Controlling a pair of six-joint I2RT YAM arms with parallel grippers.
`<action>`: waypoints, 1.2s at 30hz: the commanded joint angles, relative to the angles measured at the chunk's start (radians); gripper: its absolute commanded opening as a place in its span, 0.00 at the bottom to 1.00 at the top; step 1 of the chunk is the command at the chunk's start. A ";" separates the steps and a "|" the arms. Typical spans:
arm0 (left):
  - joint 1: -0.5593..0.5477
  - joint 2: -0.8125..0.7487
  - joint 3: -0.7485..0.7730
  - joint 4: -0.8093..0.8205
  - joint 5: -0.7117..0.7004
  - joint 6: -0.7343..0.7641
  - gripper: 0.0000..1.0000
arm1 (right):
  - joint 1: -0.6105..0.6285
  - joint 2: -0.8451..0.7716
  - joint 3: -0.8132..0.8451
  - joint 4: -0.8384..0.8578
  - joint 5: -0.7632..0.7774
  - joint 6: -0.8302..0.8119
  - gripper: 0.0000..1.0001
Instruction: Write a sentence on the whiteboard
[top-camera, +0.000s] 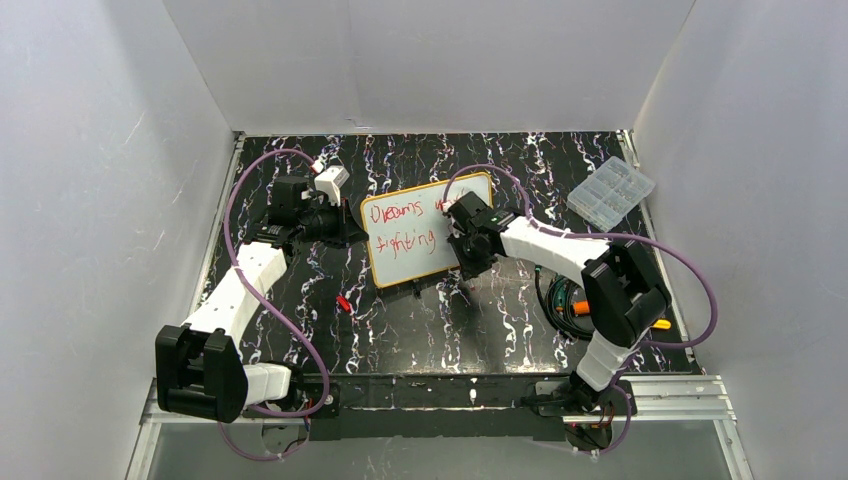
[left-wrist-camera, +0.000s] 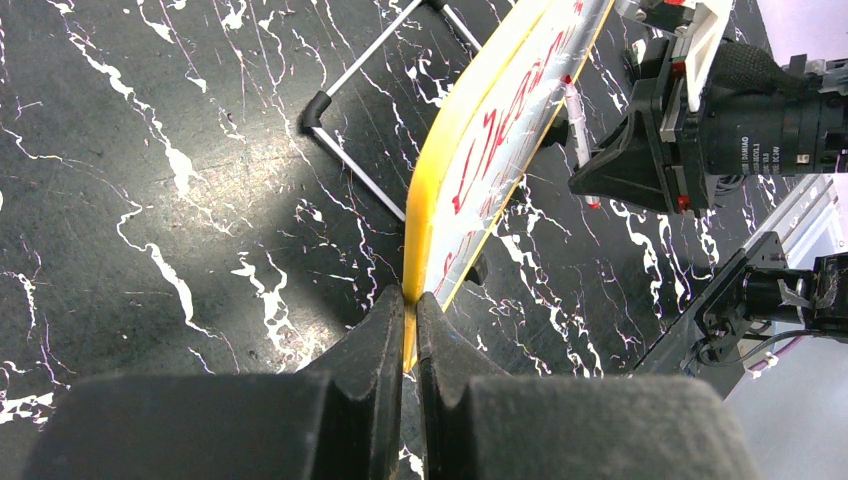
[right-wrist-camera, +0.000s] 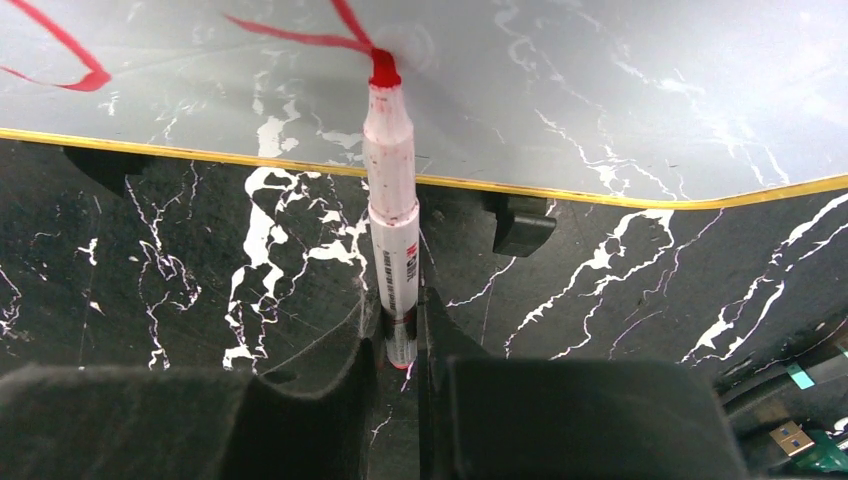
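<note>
Pinches the yellow left edge of the board with the left gripper, jaws pressed flat onto the frame, seemingly to brace it against the push of writing. Props the board tilted on its black feet near the middle of the table, face toward the arms, which suits a pen coming from the front. Shows the sentence in red over two lines, "Dreams" legible on top and "fighting" below, the right end hidden behind the arm. Grips the marker low on its barrel with the right gripper, fingers closed on it, red tip touching the board at the end of a stroke. Looks like mid-word work, so well along but probably unfinished. Leaves a clear box well apart at the far right corner, compartments visible, contents too small to tell
</note>
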 joint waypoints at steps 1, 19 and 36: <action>-0.002 -0.043 -0.011 0.002 0.023 0.002 0.00 | -0.022 0.022 0.042 -0.005 -0.003 -0.017 0.01; -0.002 -0.046 -0.012 0.002 0.023 0.003 0.00 | -0.045 -0.034 0.018 -0.003 0.027 -0.012 0.01; -0.002 -0.047 -0.012 0.001 0.020 0.004 0.00 | -0.057 0.006 0.025 0.000 -0.025 -0.037 0.01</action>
